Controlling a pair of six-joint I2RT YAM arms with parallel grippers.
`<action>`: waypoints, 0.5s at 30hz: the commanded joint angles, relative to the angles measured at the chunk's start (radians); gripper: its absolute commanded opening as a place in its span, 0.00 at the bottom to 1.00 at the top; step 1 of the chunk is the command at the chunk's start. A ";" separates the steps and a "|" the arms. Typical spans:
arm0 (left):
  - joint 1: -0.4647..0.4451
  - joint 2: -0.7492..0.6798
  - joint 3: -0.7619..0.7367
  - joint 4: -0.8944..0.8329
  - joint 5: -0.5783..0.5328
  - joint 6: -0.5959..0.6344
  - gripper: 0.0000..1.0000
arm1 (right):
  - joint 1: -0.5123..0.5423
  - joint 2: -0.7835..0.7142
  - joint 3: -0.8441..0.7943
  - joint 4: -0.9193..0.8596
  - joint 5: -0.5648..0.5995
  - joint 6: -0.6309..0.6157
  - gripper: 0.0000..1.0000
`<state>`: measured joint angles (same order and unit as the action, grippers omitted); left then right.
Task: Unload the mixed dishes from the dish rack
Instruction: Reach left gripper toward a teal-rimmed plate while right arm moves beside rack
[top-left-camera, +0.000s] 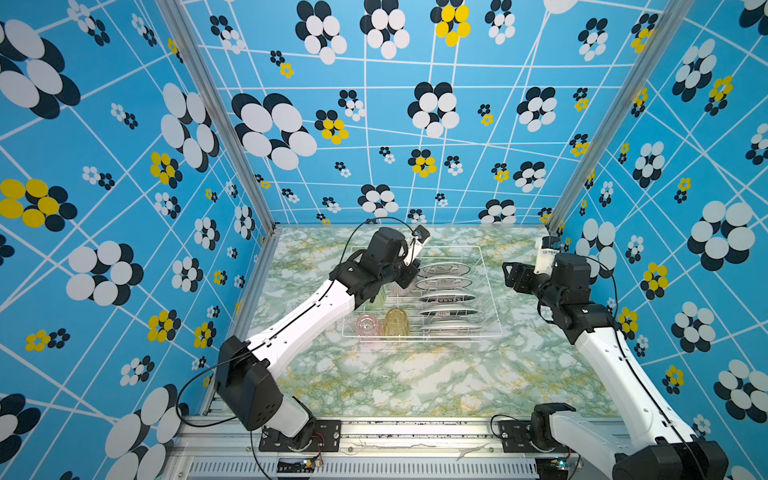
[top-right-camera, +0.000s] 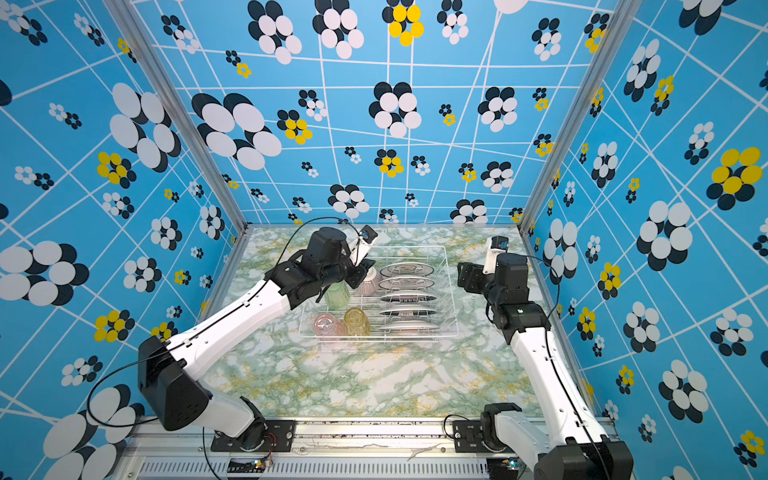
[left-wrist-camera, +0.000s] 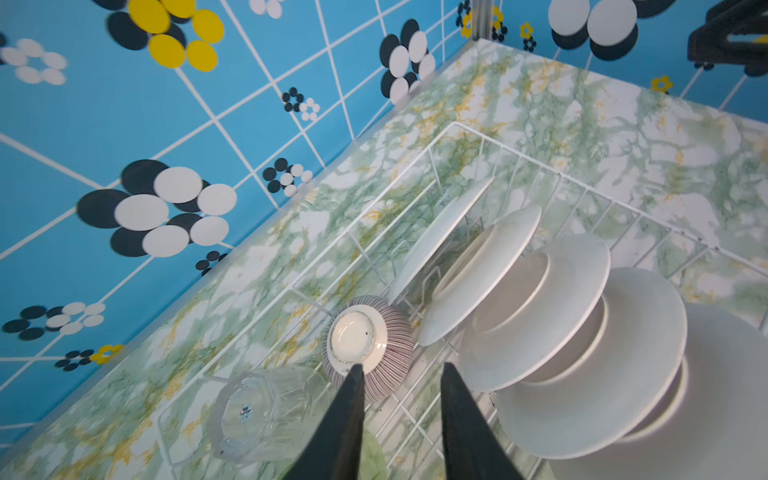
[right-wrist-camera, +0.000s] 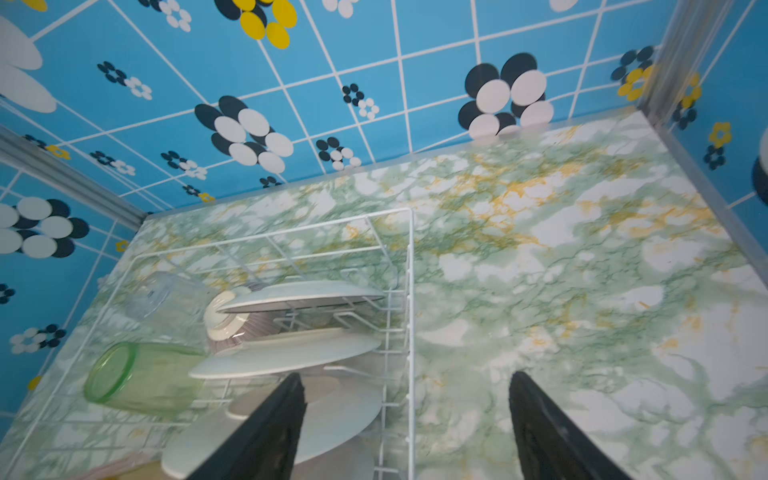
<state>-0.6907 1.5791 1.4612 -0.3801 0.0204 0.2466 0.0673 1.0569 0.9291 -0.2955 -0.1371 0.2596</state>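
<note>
In both top views the dish rack sits toward twelve o'clock on the marbled table. Five plates stand on edge in a row down the rack's three o'clock side. The pink tumbler and the amber tumbler stand side by side at its seven o'clock corner, and the green tumbler is farther in, at nine o'clock. My left gripper is high above the rack near eleven o'clock, well above the striped bowl, which lies between the green tumbler and the farthest plates. My right gripper hovers outside the rack at its three o'clock, apart from the wire.

From my left wrist I see my two fingers drawn fairly close with a gap between them. One fingertip overlaps the upturned foot of the striped bowl, and the other is beside it over the rack floor. I am not grasping the bowl, only poised well above it. The clear tumbler is just beside the bowl, base toward my camera, and the plates show their white backs.

From my right wrist my fingers are spread wide and released, with nothing between them. One hangs over the plates, the other over bare table, and the rack's rim wire runs between.
</note>
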 joint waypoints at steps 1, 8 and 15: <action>-0.007 0.124 0.155 -0.157 0.085 0.094 0.32 | -0.006 0.028 0.058 -0.134 -0.153 0.031 0.78; -0.009 0.353 0.418 -0.284 0.111 0.171 0.26 | -0.005 0.066 0.089 -0.111 -0.167 0.023 0.78; -0.009 0.465 0.535 -0.318 0.113 0.230 0.29 | -0.005 0.108 0.103 -0.079 -0.182 0.020 0.79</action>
<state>-0.7010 2.0132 1.9442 -0.6495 0.1101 0.4301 0.0673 1.1534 1.0061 -0.3851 -0.2916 0.2745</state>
